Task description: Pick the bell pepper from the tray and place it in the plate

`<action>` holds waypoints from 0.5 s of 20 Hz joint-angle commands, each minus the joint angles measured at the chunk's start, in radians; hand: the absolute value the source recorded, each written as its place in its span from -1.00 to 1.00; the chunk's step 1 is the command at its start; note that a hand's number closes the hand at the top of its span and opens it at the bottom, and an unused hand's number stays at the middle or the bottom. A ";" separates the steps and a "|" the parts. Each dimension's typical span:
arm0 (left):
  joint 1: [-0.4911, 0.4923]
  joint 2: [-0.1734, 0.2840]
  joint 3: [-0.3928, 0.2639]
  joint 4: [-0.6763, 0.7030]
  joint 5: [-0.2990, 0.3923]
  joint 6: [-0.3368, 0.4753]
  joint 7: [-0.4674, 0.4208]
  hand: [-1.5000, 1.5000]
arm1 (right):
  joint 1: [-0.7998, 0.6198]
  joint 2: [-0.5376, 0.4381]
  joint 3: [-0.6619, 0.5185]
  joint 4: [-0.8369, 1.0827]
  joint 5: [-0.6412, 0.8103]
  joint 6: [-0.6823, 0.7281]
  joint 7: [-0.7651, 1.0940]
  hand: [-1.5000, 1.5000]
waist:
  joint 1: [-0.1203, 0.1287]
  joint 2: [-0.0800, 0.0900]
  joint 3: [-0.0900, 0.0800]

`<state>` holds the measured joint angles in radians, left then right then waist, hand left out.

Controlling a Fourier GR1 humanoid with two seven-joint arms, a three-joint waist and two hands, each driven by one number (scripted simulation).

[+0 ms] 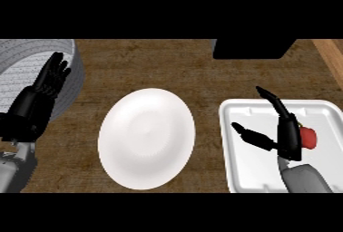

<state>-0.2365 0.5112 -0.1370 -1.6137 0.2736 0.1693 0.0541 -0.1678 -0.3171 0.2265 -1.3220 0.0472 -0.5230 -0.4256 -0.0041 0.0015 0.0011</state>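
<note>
Head view is showing the right hand point(289, 136) hovering open over the tray point(248, 113) at four o'clock — the bell pepper point(309, 137), probably light, smooth-skinned, is lying beside its palm, best gripped around its body

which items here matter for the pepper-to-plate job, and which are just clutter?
Job:
- red bell pepper, in the tray, partly behind the hand
- white rectangular tray
- round white plate, nothing on it
- right hand, fingers open, over the tray

Clutter:
- grey ribbed round object, top left
- black object, top edge
- left hand, resting
</note>
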 commanded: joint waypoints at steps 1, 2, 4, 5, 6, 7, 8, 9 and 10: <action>-0.038 -0.028 0.013 0.053 -0.010 -0.025 -0.006 0.00 | 0.077 -0.027 -0.073 -0.081 -0.029 0.001 -0.132 -1.00 | -0.009 -0.002 -0.001; 0.004 -0.033 0.004 0.025 -0.042 -0.012 -0.016 0.00 | 0.048 -0.044 -0.046 -0.156 0.040 -0.041 0.002 -1.00 | -0.004 -0.004 -0.002; -0.057 -0.057 0.009 0.080 -0.061 0.003 -0.032 0.00 | 0.080 -0.117 -0.027 -0.268 0.107 -0.054 0.152 -1.00 | -0.015 -0.004 -0.003; -0.008 -0.031 0.005 -0.017 -0.040 -0.018 0.035 0.00 | 0.109 -0.138 -0.035 -0.266 0.135 -0.059 0.173 -1.00 | -0.005 -0.006 -0.002; -0.002 0.004 0.054 0.004 0.004 -0.057 0.009 0.00 | 0.080 -0.158 -0.003 -0.307 0.205 -0.089 0.309 -1.00 | -0.005 -0.008 -0.004; -0.031 -0.014 0.032 0.026 -0.022 -0.031 0.014 0.00 | 0.071 -0.246 -0.041 -0.282 0.209 -0.035 0.361 -1.00 | -0.016 -0.008 -0.005; 0.005 -0.007 0.039 0.010 -0.008 -0.049 -0.007 0.00 | 0.099 -0.274 -0.021 -0.286 0.249 -0.023 0.422 -1.00 | -0.012 -0.009 -0.007; -0.039 -0.009 0.039 0.025 -0.018 -0.029 0.029 0.00 | 0.106 -0.313 -0.009 -0.293 0.262 0.026 0.489 -1.00 | -0.023 -0.009 -0.007; -0.018 -0.018 0.027 -0.001 -0.027 -0.011 0.039 0.00 | 0.114 -0.338 0.001 -0.308 0.296 0.040 0.569 -1.00 | -0.019 -0.012 -0.008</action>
<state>-0.2551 0.4966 -0.1090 -1.5992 0.2536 0.1439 0.0688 -0.0800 -0.5402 0.2091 -1.5784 0.2467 -0.5342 -0.0789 -0.0176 -0.0066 -0.0043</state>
